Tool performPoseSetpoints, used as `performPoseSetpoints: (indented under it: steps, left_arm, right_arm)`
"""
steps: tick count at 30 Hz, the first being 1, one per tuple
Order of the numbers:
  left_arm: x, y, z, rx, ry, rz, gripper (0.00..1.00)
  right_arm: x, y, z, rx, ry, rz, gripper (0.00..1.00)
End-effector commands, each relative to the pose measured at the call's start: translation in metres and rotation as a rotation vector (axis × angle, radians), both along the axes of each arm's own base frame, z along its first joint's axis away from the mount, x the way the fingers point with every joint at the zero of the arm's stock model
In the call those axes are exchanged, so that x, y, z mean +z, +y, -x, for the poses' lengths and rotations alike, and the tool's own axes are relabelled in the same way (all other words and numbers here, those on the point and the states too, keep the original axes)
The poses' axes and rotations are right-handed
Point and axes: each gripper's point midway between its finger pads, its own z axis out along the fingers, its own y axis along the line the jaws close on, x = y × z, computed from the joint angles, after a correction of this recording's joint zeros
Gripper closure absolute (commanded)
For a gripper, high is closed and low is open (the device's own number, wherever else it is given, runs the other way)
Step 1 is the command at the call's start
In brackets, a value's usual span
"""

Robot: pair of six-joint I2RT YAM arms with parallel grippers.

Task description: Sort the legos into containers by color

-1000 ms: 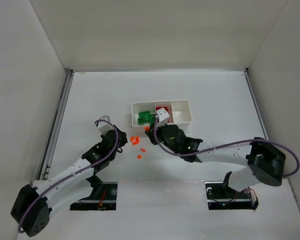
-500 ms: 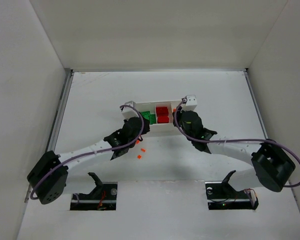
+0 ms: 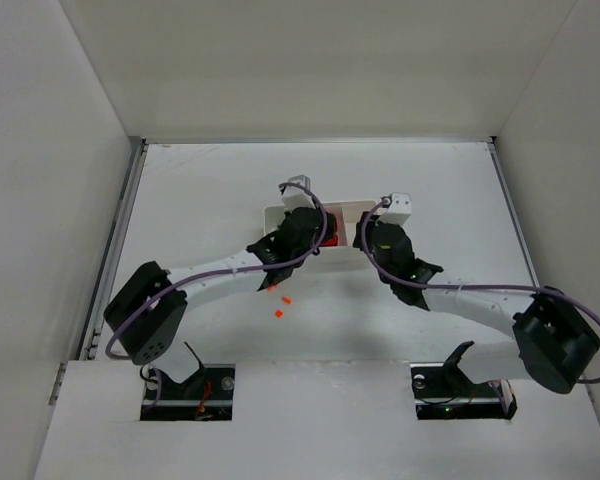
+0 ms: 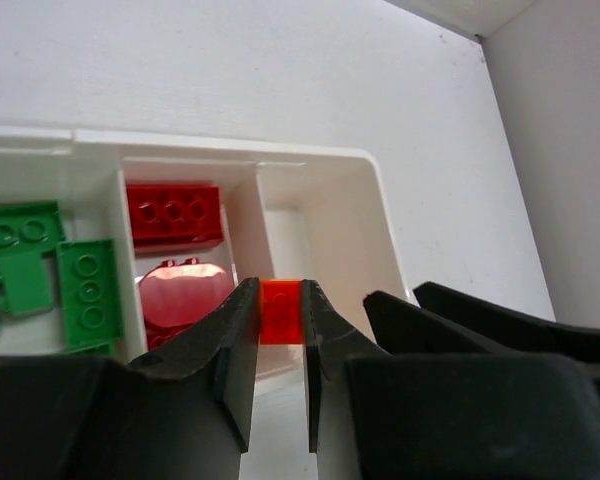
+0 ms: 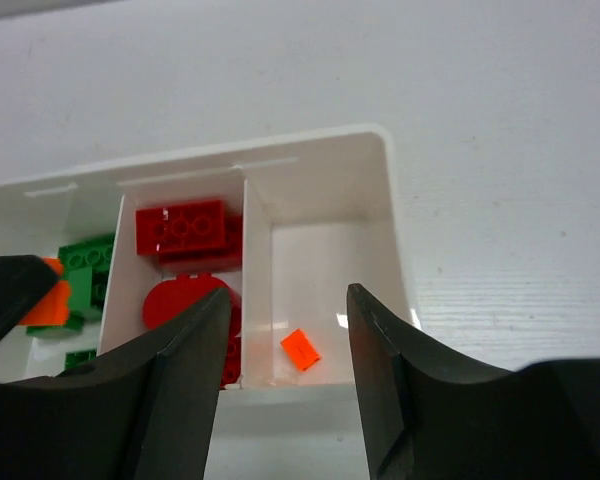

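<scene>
The white tray (image 3: 342, 207) has green legos (image 4: 85, 280) in its left compartment and red legos (image 4: 175, 212) in its middle one. My left gripper (image 4: 280, 312) is shut on a small orange brick (image 4: 280, 310) and holds it above the near wall, by the divider between the middle and right compartments. My right gripper (image 5: 287, 300) is open and empty above the right compartment, where one orange brick (image 5: 300, 349) lies. In the top view the left gripper (image 3: 308, 232) and the right gripper (image 3: 368, 232) hang close together over the tray and hide most of it.
Three orange bits lie on the table in front of the tray (image 3: 285, 298), (image 3: 278, 313), (image 3: 271, 287). The right gripper's black fingers (image 4: 460, 320) show just right of my left gripper. White walls enclose the table.
My left arm has swung right from the table over the tray, carrying the orange brick. My right gripper has swung well right over the right compartment.
</scene>
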Motion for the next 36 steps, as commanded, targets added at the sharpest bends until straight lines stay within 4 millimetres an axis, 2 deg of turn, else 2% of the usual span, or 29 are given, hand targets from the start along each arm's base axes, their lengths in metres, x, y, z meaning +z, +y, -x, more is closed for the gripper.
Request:
performPoseSetpoints:
  steps: [1, 5, 7, 10, 14, 16, 18, 21, 25, 28, 30, 33, 34, 36]
  left_arm:
    - [0.029, -0.032, -0.010, -0.055, -0.060, 0.060, 0.85]
    - [0.021, -0.060, -0.017, -0.098, -0.043, 0.055, 0.83]
    - [0.019, -0.071, -0.021, -0.109, -0.040, 0.053, 0.79]
    - [0.016, -0.080, -0.030, -0.110, -0.040, 0.050, 0.71]
    - [0.017, -0.090, -0.037, -0.131, -0.038, 0.049, 0.52]
    - [0.021, -0.090, -0.037, -0.135, -0.044, 0.049, 0.44]
    - [0.026, -0.082, -0.035, -0.133, -0.051, 0.049, 0.41]
    - [0.027, -0.049, -0.029, -0.100, -0.054, 0.023, 0.40]
    - [0.016, 0.016, -0.008, -0.034, -0.012, 0.011, 0.36]
    - [0.009, 0.062, 0.020, 0.003, 0.009, 0.010, 0.36]
    - [0.004, 0.093, 0.038, 0.038, 0.020, 0.001, 0.37]
    - [-0.012, 0.138, 0.062, 0.112, 0.048, -0.051, 0.41]
    - [-0.022, 0.156, 0.070, 0.149, 0.060, -0.074, 0.45]
    - [-0.041, 0.177, 0.080, 0.190, 0.096, -0.111, 0.49]
  right_arm:
    - [0.027, -0.033, 0.001, -0.136, -0.079, -0.095, 0.46]
    - [0.034, -0.072, 0.011, -0.245, -0.116, -0.177, 0.50]
    - [0.035, -0.083, 0.014, -0.266, -0.121, -0.233, 0.51]
    - [0.035, -0.085, 0.018, -0.249, -0.118, -0.272, 0.52]
    - [0.034, -0.082, 0.018, -0.237, -0.117, -0.276, 0.52]
    - [0.036, -0.081, 0.019, -0.234, -0.125, -0.274, 0.52]
    - [0.041, -0.072, 0.021, -0.198, -0.139, -0.287, 0.53]
    - [0.052, -0.043, 0.028, -0.067, -0.159, -0.276, 0.61]
    - [0.055, 0.022, 0.042, 0.184, -0.141, -0.227, 0.71]
    - [0.048, 0.079, 0.065, 0.385, -0.119, -0.140, 0.71]
    - [0.041, 0.108, 0.079, 0.489, -0.115, -0.084, 0.68]
    - [0.029, 0.139, 0.094, 0.580, -0.101, -0.033, 0.63]
    - [0.025, 0.146, 0.098, 0.600, -0.094, -0.021, 0.62]
    - [0.020, 0.155, 0.103, 0.626, -0.086, -0.007, 0.62]
